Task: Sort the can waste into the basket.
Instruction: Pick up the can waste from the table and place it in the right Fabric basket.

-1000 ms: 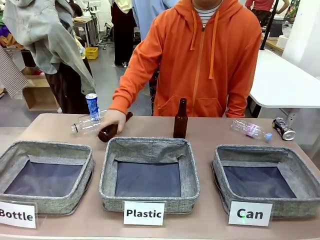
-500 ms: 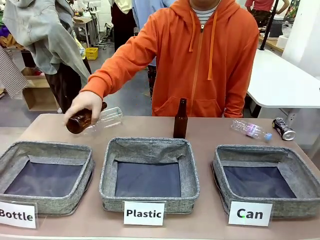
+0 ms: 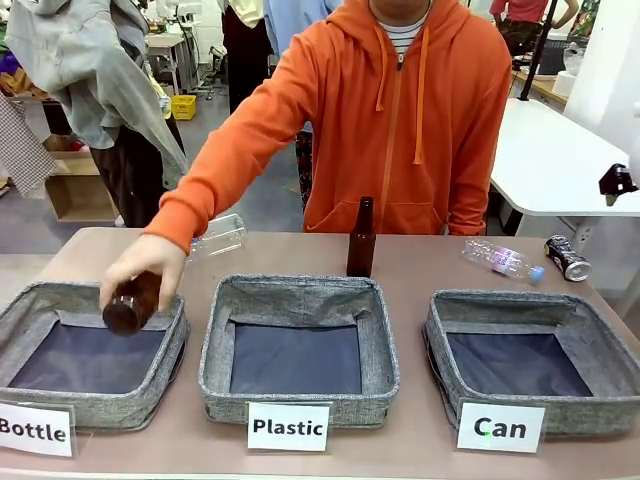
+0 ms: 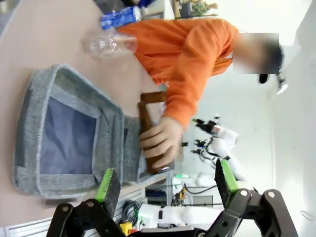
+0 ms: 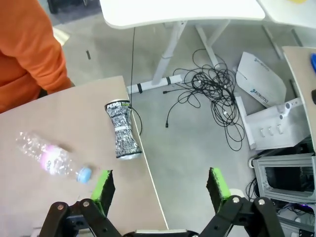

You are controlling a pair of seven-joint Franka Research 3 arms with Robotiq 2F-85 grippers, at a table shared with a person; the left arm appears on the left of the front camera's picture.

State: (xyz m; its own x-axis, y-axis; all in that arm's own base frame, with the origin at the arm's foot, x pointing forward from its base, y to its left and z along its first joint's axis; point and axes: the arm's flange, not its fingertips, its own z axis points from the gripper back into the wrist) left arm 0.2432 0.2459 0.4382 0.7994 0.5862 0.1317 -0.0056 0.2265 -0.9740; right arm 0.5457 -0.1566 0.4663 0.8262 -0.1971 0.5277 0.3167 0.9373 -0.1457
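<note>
The dark can (image 3: 567, 257) is laid on its side at the far right, just beyond the basket (image 3: 500, 310), with its long axis set far-left to near-right. The blue can (image 4: 121, 17) is stood upright at the far left. The left gripper (image 4: 165, 177) and the right gripper (image 5: 159, 180) are held wide open and empty.

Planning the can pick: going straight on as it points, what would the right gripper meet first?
Likely the floor just past the table edge, not the dark can beside that line. The right gripper is open; depth is unclear.
</note>
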